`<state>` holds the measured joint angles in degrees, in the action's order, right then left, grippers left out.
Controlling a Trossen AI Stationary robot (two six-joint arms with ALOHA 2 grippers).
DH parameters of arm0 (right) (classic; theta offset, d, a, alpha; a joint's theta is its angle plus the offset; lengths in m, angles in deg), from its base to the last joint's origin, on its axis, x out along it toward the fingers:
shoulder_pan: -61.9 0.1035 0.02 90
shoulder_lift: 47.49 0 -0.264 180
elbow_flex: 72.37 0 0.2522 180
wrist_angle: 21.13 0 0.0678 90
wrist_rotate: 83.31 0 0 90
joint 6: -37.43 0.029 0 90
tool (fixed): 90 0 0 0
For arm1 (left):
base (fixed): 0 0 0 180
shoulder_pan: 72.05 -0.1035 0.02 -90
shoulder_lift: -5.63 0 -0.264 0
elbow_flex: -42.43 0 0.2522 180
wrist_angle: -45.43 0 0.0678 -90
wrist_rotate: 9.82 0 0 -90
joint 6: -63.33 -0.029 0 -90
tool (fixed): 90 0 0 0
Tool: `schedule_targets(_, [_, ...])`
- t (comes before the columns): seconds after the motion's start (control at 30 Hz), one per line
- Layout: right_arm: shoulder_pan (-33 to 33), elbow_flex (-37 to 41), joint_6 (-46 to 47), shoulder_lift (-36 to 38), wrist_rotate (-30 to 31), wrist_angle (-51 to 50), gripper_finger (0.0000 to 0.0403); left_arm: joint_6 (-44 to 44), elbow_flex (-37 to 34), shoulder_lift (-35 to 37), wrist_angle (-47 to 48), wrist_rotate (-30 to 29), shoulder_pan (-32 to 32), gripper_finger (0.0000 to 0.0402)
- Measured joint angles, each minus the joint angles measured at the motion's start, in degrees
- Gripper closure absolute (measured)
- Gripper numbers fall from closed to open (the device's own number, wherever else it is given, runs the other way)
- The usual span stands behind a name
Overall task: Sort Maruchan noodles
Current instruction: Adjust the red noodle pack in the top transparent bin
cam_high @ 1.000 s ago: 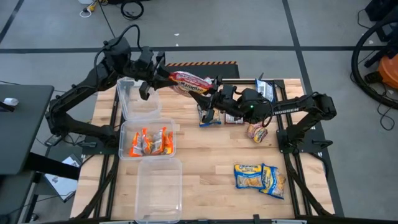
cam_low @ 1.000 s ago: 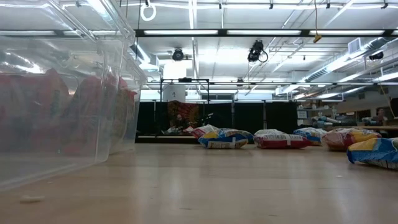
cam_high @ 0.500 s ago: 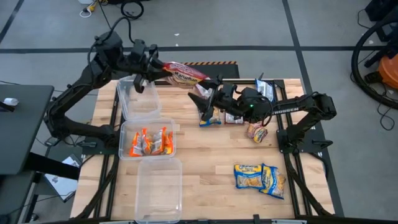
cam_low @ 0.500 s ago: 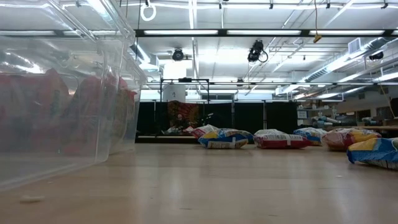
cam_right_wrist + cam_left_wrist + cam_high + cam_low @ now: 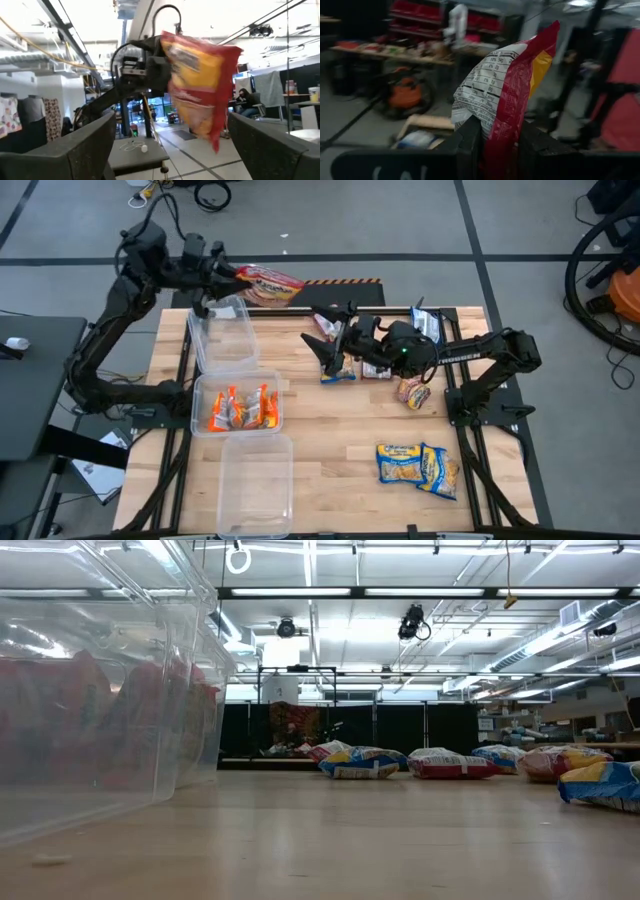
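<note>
The counter (image 5: pixel 330 430) carries three clear bins (image 5: pixel 240 402) in a row along its left edge, presumably one per flavour; the middle bin is loaded with orange packets (image 5: pixel 240 410). The unsorted Maruchan noodles (image 5: pixel 415 463) are left along the far edge and towards the right side. One red packet (image 5: pixel 266 282) is pinched in the left claw (image 5: pixel 222 277), raised over the far-left corner by the empty far bin (image 5: pixel 223 332), apparently for dropping there. The right claw (image 5: pixel 325 335) is spread wide and empty near the far-edge packets.

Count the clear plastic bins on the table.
3, in a column along the table's left side: far bin, middle bin with orange packets, near bin.
</note>
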<state>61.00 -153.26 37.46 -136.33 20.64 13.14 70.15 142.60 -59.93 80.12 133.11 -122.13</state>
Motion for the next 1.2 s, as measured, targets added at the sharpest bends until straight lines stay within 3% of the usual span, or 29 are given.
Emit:
schedule_targets(0.1, [0.2,0.0,0.3,0.0,1.2,-2.8,0.0021,-5.9,0.0,1.7,8.2,-1.0,-4.7,0.0322])
schedule_targets(0.17, [0.1,0.0,1.7,0.0,1.4,-4.8,0.0024,-10.8,0.1,2.5,15.5,-4.7,-7.5,0.0322])
schedule_targets(0.37, [0.1,0.0,4.9,0.0,1.6,-9.4,0.0029,-28.6,0.0,1.5,42.6,-30.3,-11.3,0.0322])
schedule_targets(0.5, [0.1,0.0,4.9,0.0,1.6,-10.5,0.0029,-30.9,-0.5,0.1,53.2,-40.8,-10.2,0.0322])
schedule_targets(0.67, [-0.1,0.0,4.9,0.0,1.5,-10.9,0.0029,-30.7,-7.0,0.1,53.4,-42.8,-8.5,0.0327])
schedule_targets(0.83, [0.0,0.0,4.9,0.0,1.4,-10.9,0.0029,-30.1,-19.2,0.1,51.0,-42.6,-5.8,0.0329])
schedule_targets(1.2, [1.2,0.0,5.0,0.0,1.4,-12.0,0.0029,-30.2,-37.8,0.1,35.4,-42.8,2.7,0.0331])
